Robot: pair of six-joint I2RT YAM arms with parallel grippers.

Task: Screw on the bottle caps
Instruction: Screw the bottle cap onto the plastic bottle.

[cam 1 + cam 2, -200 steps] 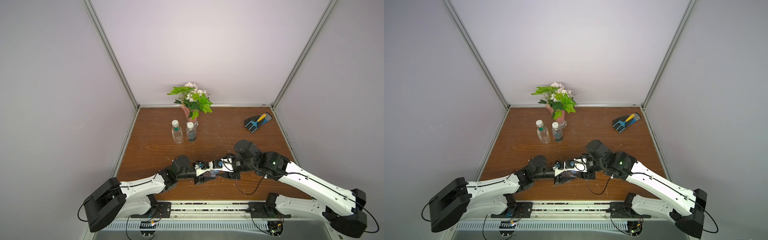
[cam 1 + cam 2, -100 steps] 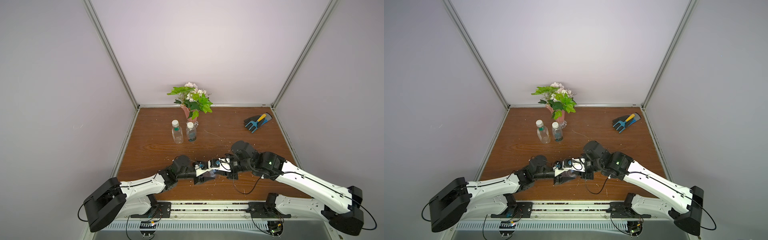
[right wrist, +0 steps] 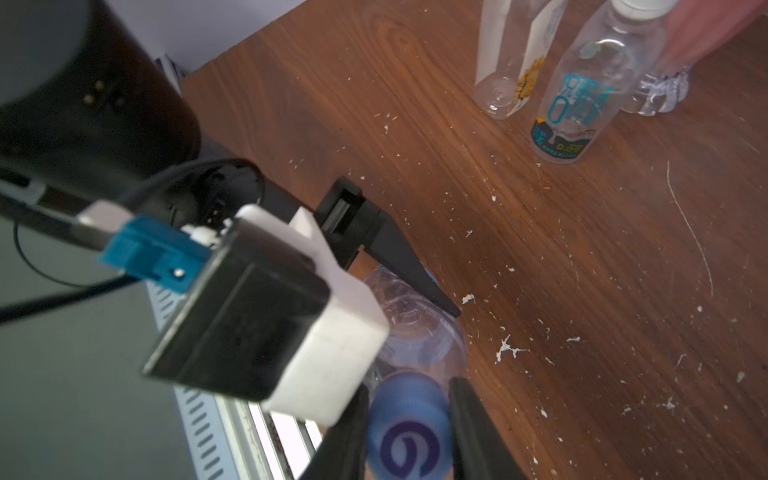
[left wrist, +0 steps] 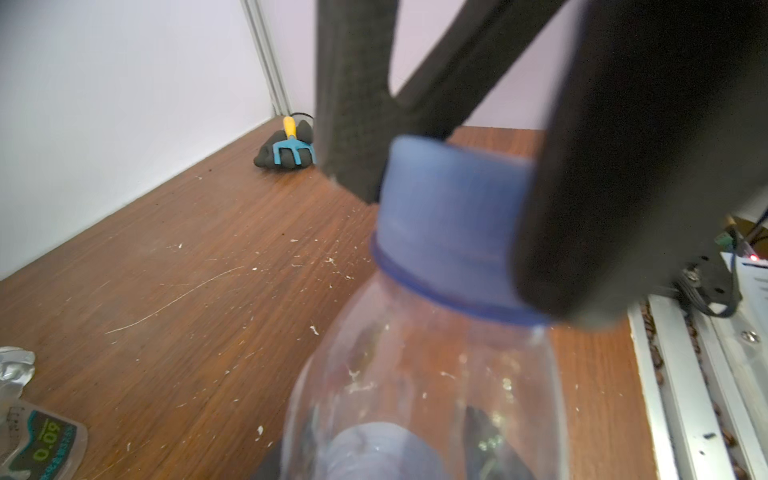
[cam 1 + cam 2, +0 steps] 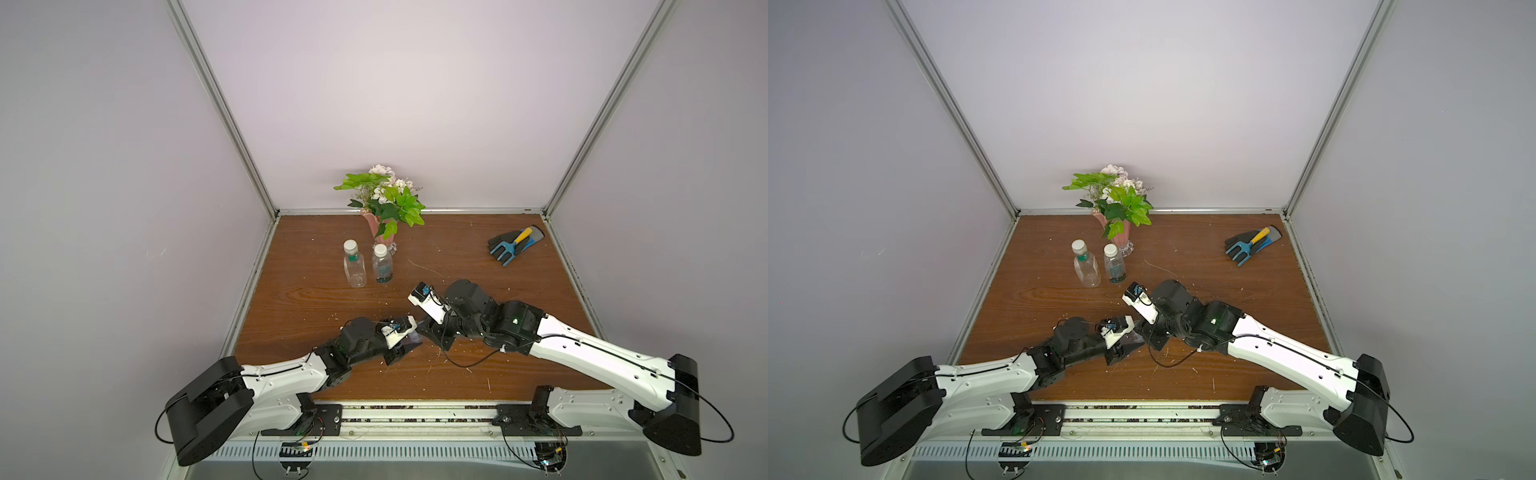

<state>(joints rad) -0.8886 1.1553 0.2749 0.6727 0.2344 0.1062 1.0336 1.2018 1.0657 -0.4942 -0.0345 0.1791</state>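
Near the table's front edge my left gripper [image 5: 409, 344] [image 4: 395, 453] is shut on a clear bottle [image 4: 415, 374] [image 3: 419, 332] and holds it tilted toward the right arm. A blue cap [image 4: 449, 224] [image 3: 409, 434] with a swirl mark sits on its neck. My right gripper [image 5: 428, 332] [image 3: 409, 386] is shut on that blue cap, one finger [image 4: 602, 208] on each side. Further back stand a squarish bottle with a green neck ring [image 5: 354, 268] [image 5: 1087, 270] and a round dark-labelled bottle [image 5: 382, 268] [image 5: 1114, 268]. Each carries a white cap [image 5: 350, 246] [image 5: 379, 249].
A pink vase of flowers [image 5: 384, 232] stands just behind the two bottles. A dark glove with a blue-and-yellow garden fork [image 5: 515, 246] [image 4: 286, 145] lies at the back right. White specks litter the brown table [image 5: 478, 266]. The metal rail [image 4: 685, 395] runs along the front edge.
My right gripper has closed onto the blue cap and its wrist has turned, swinging its camera toward the back. The left arm and the bottle have moved a little and sunk slightly.
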